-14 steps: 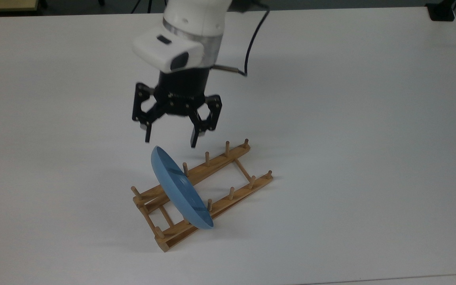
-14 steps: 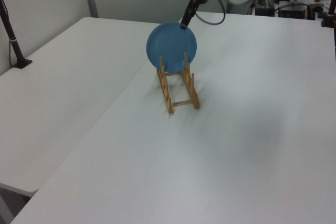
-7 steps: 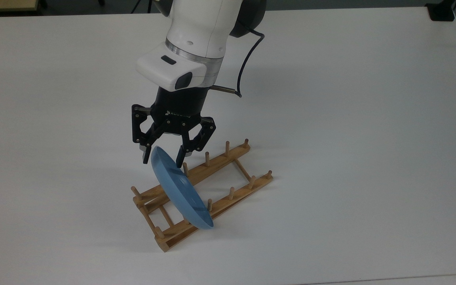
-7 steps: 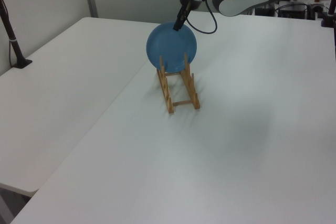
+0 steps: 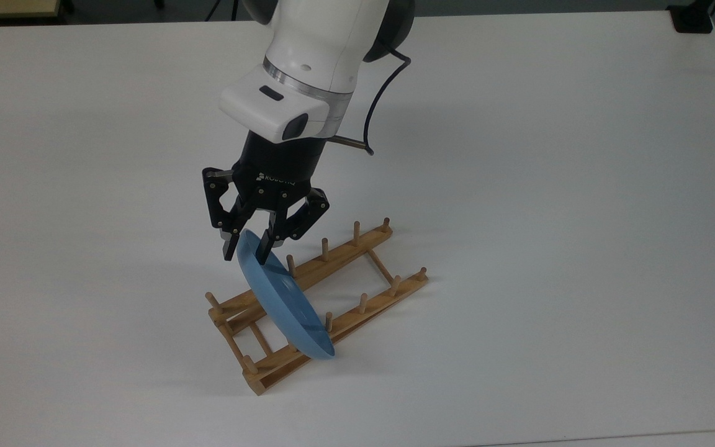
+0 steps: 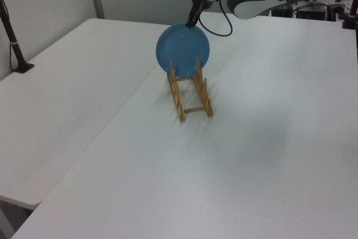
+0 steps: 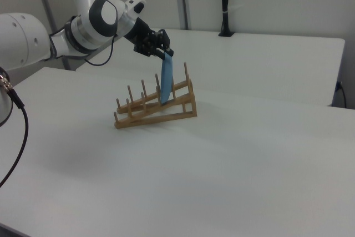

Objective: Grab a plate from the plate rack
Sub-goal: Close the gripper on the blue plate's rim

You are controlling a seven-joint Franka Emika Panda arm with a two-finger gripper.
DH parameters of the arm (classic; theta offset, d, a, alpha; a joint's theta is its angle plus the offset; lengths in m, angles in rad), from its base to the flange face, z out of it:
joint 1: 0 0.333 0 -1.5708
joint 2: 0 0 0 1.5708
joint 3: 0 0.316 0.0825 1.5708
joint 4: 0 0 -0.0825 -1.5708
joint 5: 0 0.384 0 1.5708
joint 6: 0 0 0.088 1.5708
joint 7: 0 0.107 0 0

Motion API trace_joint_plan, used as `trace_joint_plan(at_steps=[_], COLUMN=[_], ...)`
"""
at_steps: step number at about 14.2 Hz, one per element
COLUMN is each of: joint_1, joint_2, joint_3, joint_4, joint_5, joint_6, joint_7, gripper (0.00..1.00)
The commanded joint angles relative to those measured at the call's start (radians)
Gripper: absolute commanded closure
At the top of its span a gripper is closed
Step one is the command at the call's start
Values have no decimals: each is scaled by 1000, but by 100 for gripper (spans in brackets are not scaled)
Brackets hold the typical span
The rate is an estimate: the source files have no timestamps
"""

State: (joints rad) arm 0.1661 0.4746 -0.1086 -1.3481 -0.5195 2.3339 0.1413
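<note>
In the top view, nearest the lower edge of the frame, the plate rack (image 5: 317, 305) lies on the white table (image 5: 550, 217) just below and left of the frame's centre, its two rails running diagonally from lower left up toward the right. The plate (image 5: 283, 300) stands on edge in the rack between the pegs, leaning, its lower rim at the near rail and its upper rim rising toward the upper left.

Above that upper rim, in the frame's centre-left, the gripper (image 5: 246, 253) comes down at a slant from the top of the frame. One black fingertip lies on the outer, left side of the plate's upper rim and the other on its inner, right side, so the fingers straddle the rim and are drawn in close on either side of it; whether they press the plate cannot be told. The white wrist and arm (image 5: 314, 56) rise from the gripper to the upper centre of the frame, with a black cable (image 5: 382, 93) looping off to the right.

In the left view the rack (image 6: 190, 96) sits in the centre of the frame, the plate (image 6: 183, 49) face-on above it, and the gripper (image 6: 192, 23) meets the plate's top edge, the arm reaching away to the upper right.

In the right view the arm enters from the left, the gripper (image 7: 165, 52) at the plate's (image 7: 166, 81) top edge, left of centre.
</note>
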Motion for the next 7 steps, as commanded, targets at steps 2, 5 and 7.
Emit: trace_joint_plan(at_steps=[2, 5, 7], joint_1=[21, 24, 24], joint_2=[15, 18, 18], joint_3=[-28, -28, -28], joint_4=[-2, -2, -2], joint_5=[-31, -37, -37], joint_6=[21, 21, 21], joint_7=[-9, -8, -6], gripper=[63, 73, 85])
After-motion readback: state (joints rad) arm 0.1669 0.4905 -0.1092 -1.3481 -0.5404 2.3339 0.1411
